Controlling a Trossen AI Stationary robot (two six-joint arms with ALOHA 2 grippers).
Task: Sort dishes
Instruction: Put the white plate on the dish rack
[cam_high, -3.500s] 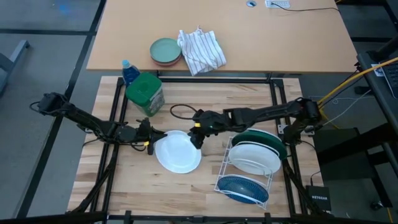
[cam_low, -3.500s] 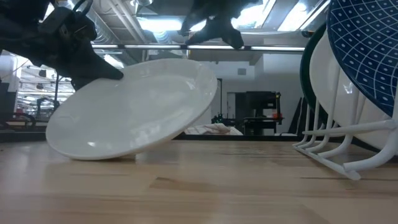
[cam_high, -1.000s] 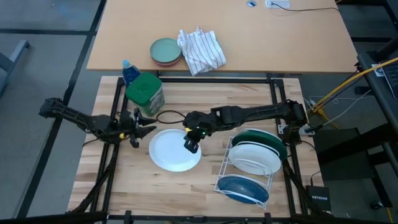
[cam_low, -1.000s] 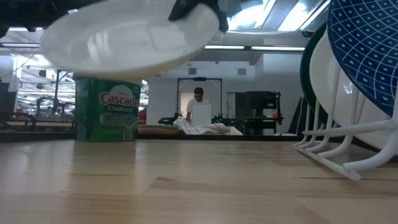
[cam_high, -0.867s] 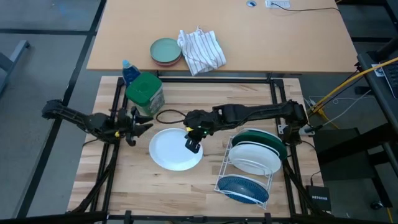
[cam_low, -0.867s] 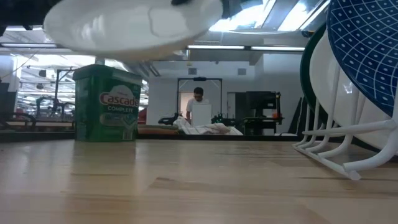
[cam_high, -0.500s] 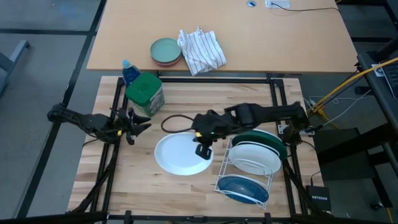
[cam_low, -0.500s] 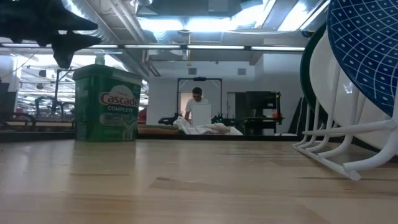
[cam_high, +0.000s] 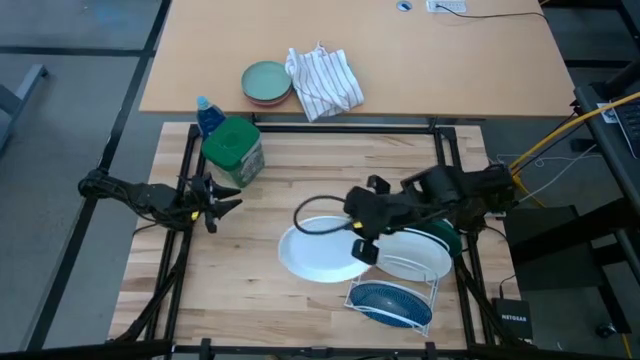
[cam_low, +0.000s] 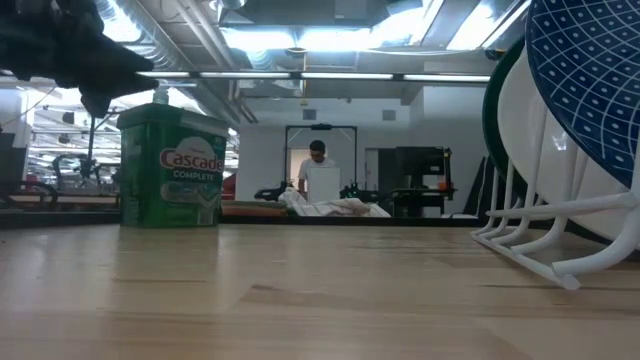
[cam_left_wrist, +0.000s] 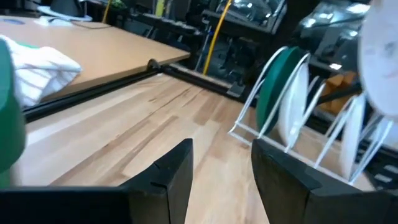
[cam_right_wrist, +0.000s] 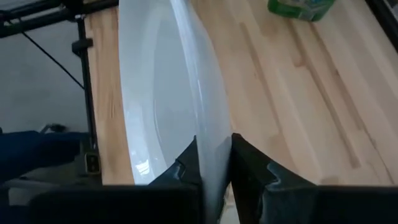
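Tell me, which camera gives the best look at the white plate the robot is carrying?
The high view: the whole white plate shows, lifted beside the rack, its edge pinched in the right gripper. The right wrist view shows much of its face but not the whole, the left wrist view a blurred sliver, and the low view nothing of it.

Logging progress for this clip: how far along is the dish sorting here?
Done: the green plate, a white plate and the blue plate stand in the rack. In hand: the right pincer is clamped on the rim of the second white plate, held beside the rack. Left: slotting that plate in. The left pincer waits open near the green tub.
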